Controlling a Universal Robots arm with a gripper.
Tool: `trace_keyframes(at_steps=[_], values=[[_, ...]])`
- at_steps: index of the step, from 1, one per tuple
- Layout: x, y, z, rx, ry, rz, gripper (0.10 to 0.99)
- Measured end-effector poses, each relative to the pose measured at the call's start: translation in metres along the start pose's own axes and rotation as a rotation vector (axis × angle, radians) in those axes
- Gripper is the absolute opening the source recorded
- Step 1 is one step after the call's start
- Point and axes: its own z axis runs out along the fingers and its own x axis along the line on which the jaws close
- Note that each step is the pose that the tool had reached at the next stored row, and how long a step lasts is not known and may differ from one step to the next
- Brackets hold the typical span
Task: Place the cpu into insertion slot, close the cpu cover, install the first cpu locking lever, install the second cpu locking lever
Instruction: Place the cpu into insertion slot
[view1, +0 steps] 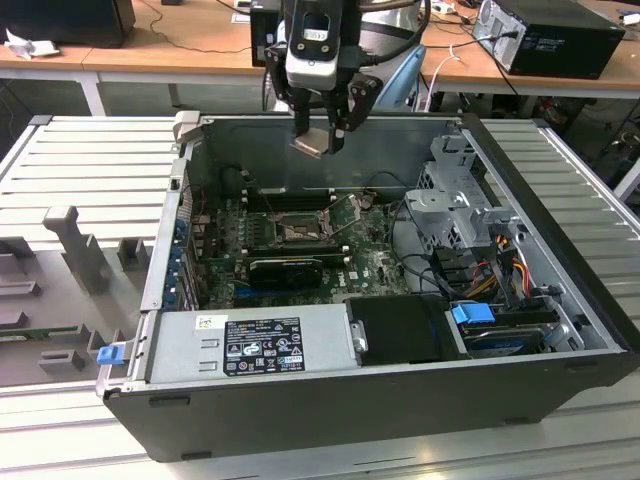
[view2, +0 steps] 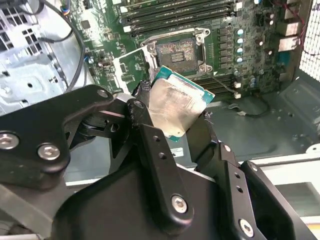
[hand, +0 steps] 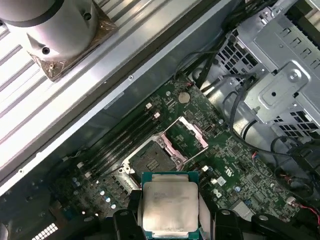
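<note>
Over the far edge of the case: the gripper (view1: 320, 137) hangs above the open computer case (view1: 560, 300), well clear of everything inside.
Claw: clamped on the cpu (view1: 311, 143), with a black finger (view2: 150, 145) on each of two opposite edges.
Cpu: up in the air and tilted, touching only the fingers. Both wrist views show its dull silver top with a thin green border around the metal.
Insertion slot (view1: 298, 229): on the green motherboard (view1: 375, 268), lower than the cpu and nearer than it. Its contact field is bare, and slot and cpu are well apart.
Cpu cover (view1: 350, 212): swung open, standing up off the slot on the side toward the exterior view's right. The board is visible through its square cut-out.
Memory slots (view1: 285, 196): long black strips just beyond the insertion slot, on its far side.
Black card (view1: 285, 268): lies across the board just on the near side of the slot.
Power supply (view1: 250, 345): grey box along the near wall of the case.
Drive cage (view1: 455, 195): perforated metal at the exterior view's right, with cables running below it.
Table (view1: 90, 160): ribbed grey surface under the case.
</note>
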Motion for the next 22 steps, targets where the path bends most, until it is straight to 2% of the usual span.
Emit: trace_keyframes(at_steps=[6, 8, 13, 16, 22], values=[[-0.0001, -0.0003, 0.0044, -0.002, -0.0146, 0.163, 0.537], [-0.0001, -0.0005, 0.0057, -0.003, -0.0172, 0.194, 0.537], [-0.0002, -0.0011, 0.0137, -0.004, -0.0304, 0.337, 0.537], [-0.0003, -0.0016, 0.0193, -0.005, -0.0389, 0.443, 0.537], [-0.0005, -0.0023, 0.0276, -0.002, -0.0459, 0.569, 0.537]])
